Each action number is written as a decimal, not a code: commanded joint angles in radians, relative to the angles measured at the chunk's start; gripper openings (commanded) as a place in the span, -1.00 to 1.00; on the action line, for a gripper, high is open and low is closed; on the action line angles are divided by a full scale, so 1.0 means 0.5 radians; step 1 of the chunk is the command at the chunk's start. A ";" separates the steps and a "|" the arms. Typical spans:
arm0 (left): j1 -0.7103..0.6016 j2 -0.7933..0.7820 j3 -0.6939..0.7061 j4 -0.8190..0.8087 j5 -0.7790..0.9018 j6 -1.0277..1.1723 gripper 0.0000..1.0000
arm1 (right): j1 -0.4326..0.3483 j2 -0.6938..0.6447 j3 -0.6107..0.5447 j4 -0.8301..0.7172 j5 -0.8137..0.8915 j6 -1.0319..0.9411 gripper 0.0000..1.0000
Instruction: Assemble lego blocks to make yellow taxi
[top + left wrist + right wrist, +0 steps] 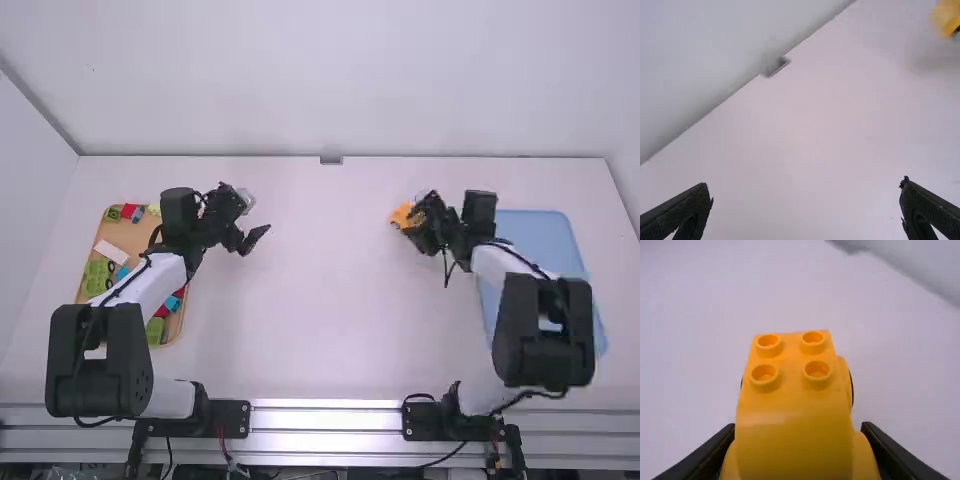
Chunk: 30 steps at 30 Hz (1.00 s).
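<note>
Right gripper (799, 426) clasps the taxi (794, 410) over the desk (320, 320), near the tray (545, 232). Left gripper (806, 184): spread, empty. Probable step: finished-taxi transfer. Next, likely: lower onto tray.

2 arms bent, extended forward from bases, wrists turned inward. Left gripper (250, 240): 2 fingers spread wide. Right gripper (408, 222): well apart from it, 2 fingers clamped.

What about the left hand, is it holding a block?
No, the left hand stands wide open with nothing gripped between its two fingers.
</note>
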 commanded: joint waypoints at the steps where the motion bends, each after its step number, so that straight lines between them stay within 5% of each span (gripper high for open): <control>1: -0.005 -0.028 0.025 -0.001 -0.419 -0.201 0.98 | -0.198 -0.091 0.002 -0.011 0.497 0.217 0.03; 9: -0.021 -0.028 0.025 -0.018 -0.566 -0.318 0.98 | -0.773 0.037 0.002 0.024 0.546 0.668 0.09; 15: -0.017 -0.028 0.025 0.001 -1.012 -1.077 0.98 | -1.000 0.235 0.002 0.069 0.545 0.709 0.15; 19: -0.022 -0.031 0.026 -0.014 -1.174 -1.176 0.98 | -1.067 0.320 0.002 0.064 0.564 0.784 0.17; 24: -0.034 -0.061 0.026 -0.060 -1.071 -1.176 0.98 | -1.081 0.330 0.007 0.006 0.575 0.797 0.70; 25: -0.034 -0.092 0.026 -0.102 -1.073 -1.174 0.98 | -1.081 0.315 0.008 -0.014 0.608 0.798 0.93; 30: -0.034 -0.278 0.058 -0.308 -1.048 -1.146 0.98 | -0.991 0.105 0.005 -0.263 0.883 0.798 0.97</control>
